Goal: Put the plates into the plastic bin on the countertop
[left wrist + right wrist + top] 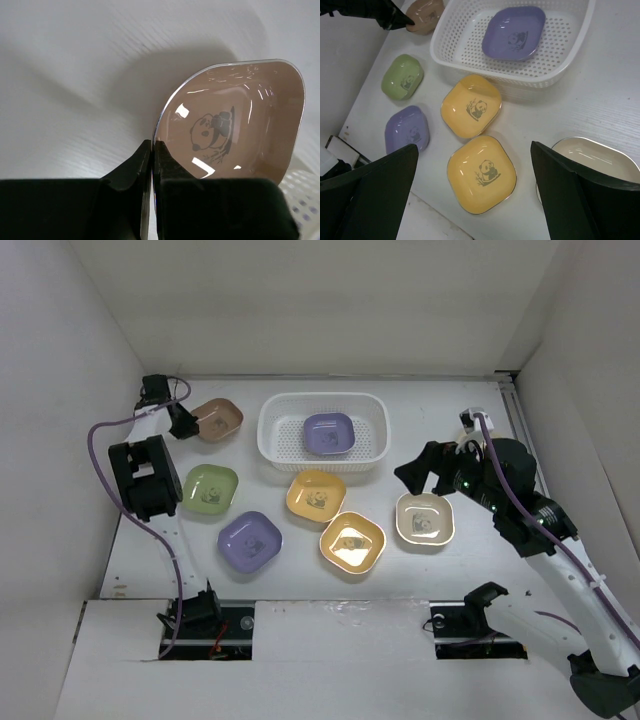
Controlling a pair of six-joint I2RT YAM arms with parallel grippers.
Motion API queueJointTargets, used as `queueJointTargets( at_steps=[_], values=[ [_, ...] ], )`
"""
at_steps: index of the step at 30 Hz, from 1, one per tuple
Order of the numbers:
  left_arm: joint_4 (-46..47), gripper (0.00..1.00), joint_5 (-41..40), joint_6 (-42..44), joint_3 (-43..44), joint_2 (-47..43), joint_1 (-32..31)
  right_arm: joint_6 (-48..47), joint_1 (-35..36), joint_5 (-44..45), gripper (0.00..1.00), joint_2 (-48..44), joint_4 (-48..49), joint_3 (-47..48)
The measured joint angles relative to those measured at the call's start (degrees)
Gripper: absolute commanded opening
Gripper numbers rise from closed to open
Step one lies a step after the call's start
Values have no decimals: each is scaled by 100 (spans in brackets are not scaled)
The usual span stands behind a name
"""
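- Tan plate (215,418) is held at its left rim by the left gripper (184,421), at the far left of the countertop (290,578), just left of the plastic bin (272,430).
- In the left wrist view the fingers of the left gripper (152,146) are seen pressed together on the thin edge of the tan plate (235,125), whose panda picture faces the camera. Whether its underside touches the surface cannot be told.
- A corner of the plastic bin (306,199) is seen just beyond that plate.
- One purple dish (328,432) is lying flat inside the bin, near its middle.
- Five more are resting on the countertop, the two orange ones touching each other:
- the green plate (210,488) is at the left, nearer than the tan one;
- the loose purple plate (249,539) is nearer than the green one and to its right;
- the far orange plate (316,494) is just in front of the bin's near wall;
- the near orange plate (352,541) is just beside it, nearer and to the right;
- the cream plate (424,519) is farthest right.
- The right gripper (420,472) is held above the countertop, just beyond the cream plate, its jaws wide apart and nothing between them.
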Motion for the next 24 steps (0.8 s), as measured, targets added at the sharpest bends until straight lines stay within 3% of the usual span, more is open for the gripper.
queueJointTargets(
  at_steps=[7,13,19,24],
  values=[
    [-155,0,389,-66,26,-1532,-184,22,0,251,100,-26,-92,0],
    [136,0,511,0,485,-2800,-1351,153,-11,507,100,-74,-94,-2],
    [396,0,179,-138,562,-2350,-3268,354,-42,866,100,-87,-127,0],
    [321,0,-142,-391,507,-1394,-3978,487,-197,1488,100,-254,-474,35]
  ],
)
